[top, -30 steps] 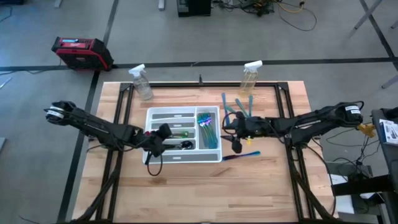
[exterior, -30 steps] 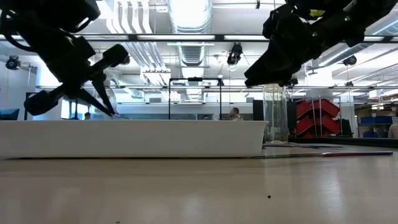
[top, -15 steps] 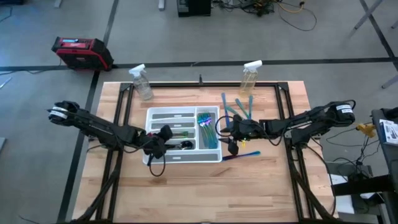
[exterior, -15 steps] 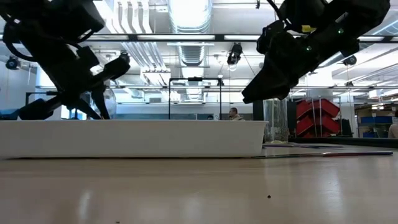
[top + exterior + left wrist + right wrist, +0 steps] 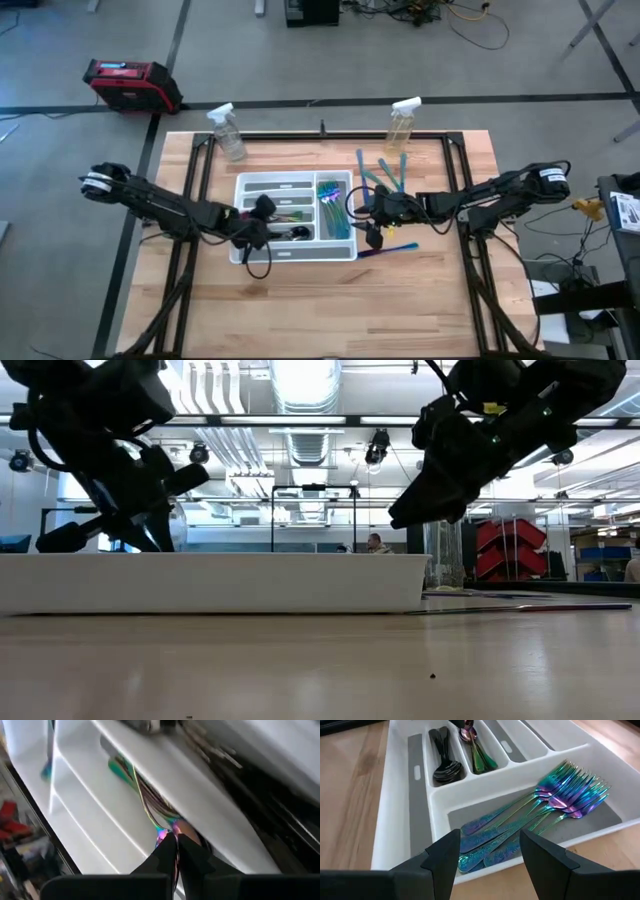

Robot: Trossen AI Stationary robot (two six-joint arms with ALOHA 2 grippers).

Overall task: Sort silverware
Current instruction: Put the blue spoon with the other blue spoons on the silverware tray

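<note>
White cutlery tray (image 5: 248, 184) in the middle of the wooden table (image 5: 320, 300), divided into long compartments. Iridescent forks (image 5: 555, 795) piled in the rightmost compartment, tines to the far end. Black spoons (image 5: 445, 767) in one narrow slot, coloured spoons (image 5: 477, 755) in the slot beside it. Loose teal utensils (image 5: 383, 172) on the table right of the tray, toward the far side; one more utensil (image 5: 390, 249) flat on the wood just off the tray's near right corner.

Left gripper (image 5: 174, 837) low over the tray's near left part, fingers pinched together around a slim iridescent handle (image 5: 145, 802) inside a compartment. Right gripper (image 5: 487, 852) at the tray's right edge, above the fork compartment, jaws half open, holding nothing.

Two clear spray bottles (image 5: 228, 132) at the far edge of the table, one left, one right.

Tray contents hidden behind its white wall in the low view. Left wrist view blurred: which compartment holds the pinched piece, and whether spoon or fork, not discernible. Exact count of forks unclear.
</note>
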